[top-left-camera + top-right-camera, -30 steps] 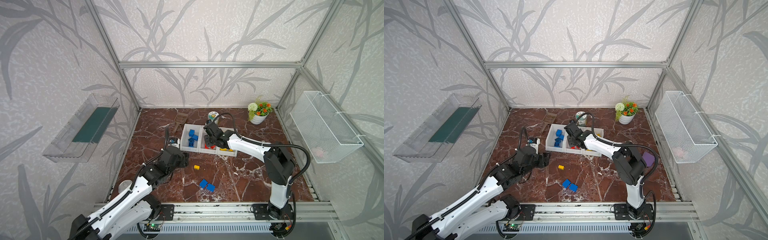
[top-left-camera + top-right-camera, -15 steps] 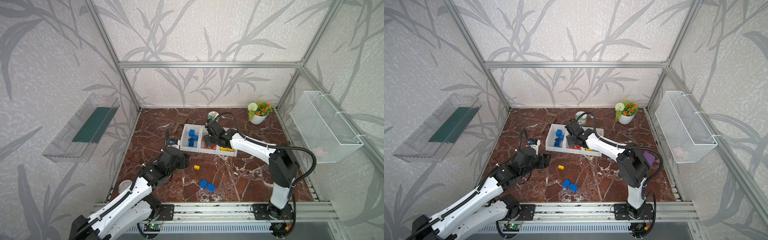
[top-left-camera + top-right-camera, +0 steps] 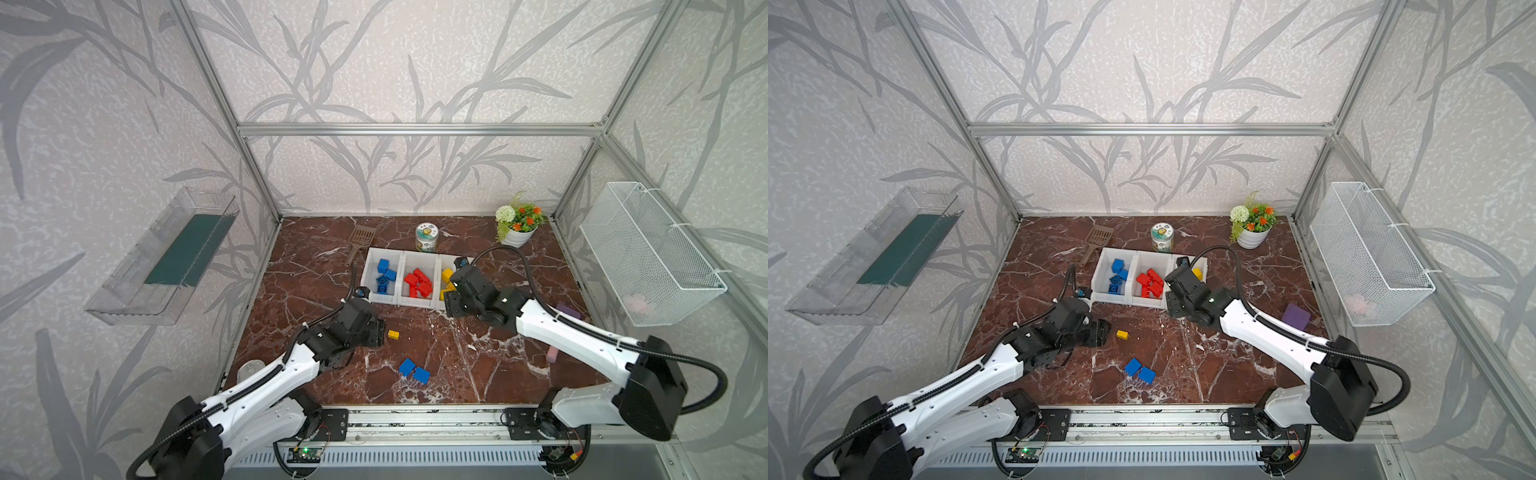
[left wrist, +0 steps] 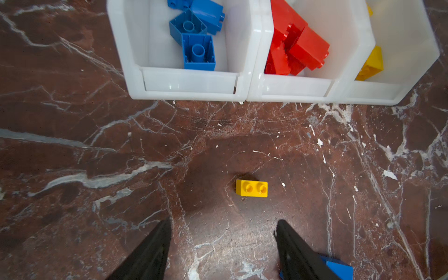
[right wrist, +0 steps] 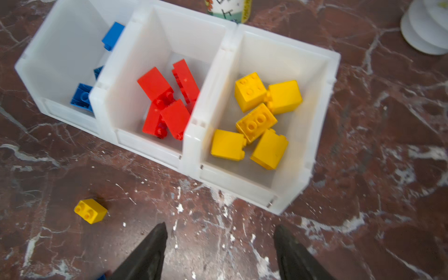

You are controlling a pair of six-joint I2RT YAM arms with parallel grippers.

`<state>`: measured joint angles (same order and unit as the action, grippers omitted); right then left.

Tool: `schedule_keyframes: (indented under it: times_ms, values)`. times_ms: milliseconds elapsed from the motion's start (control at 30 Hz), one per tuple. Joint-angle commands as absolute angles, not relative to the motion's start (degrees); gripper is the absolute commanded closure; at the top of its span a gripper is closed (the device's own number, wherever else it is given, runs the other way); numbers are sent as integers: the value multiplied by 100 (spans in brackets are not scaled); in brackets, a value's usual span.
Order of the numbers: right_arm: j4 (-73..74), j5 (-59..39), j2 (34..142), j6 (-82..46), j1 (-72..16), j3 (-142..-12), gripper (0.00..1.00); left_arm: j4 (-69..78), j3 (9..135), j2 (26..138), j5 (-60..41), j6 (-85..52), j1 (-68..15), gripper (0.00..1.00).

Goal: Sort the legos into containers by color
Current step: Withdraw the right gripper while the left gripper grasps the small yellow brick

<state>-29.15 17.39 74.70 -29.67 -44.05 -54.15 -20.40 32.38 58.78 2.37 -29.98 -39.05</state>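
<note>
Three joined white containers (image 3: 382,297) (image 3: 1108,297) (image 4: 189,82) (image 5: 150,148) hold sorted legos: blue ones (image 3: 384,274) on the left, red ones (image 3: 419,283) (image 5: 167,106) in the middle, yellow ones (image 5: 257,116) on the right. A small yellow lego (image 3: 393,334) (image 3: 1122,334) (image 4: 251,188) (image 5: 90,211) lies on the marble floor. My left gripper (image 3: 380,330) (image 4: 223,224) hovers open beside it. Two blue legos (image 3: 413,370) (image 3: 1139,370) lie nearer the front. My right gripper (image 3: 448,300) (image 5: 220,226) hangs open and empty before the yellow bin.
A jar (image 3: 427,237), a brown scoop (image 3: 359,241) and a flower pot (image 3: 517,235) stand behind the bins. A purple block (image 3: 1296,316) and a pink piece (image 3: 552,353) lie at the right. A wire basket (image 3: 648,253) and clear tray (image 3: 166,257) hang on the side walls.
My right gripper has drawn back from over the middle bin toward the near side, in front of the yellow bin, with its jaws wider. The left arm has come lower.
</note>
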Motion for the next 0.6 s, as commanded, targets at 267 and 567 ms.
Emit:
schedule_keyframes:
  times_ms: [267, 567]
  values:
    - [-3587, 2533, 5287, -4342, -4412, -3815, 29, -1504, 3602, 7391, -415, -2845, -4051, 29]
    - [-3998, 2578, 4790, -4658, -4411, -3569, 29, -1545, 4142, 8390, -599, -2421, -4087, 29]
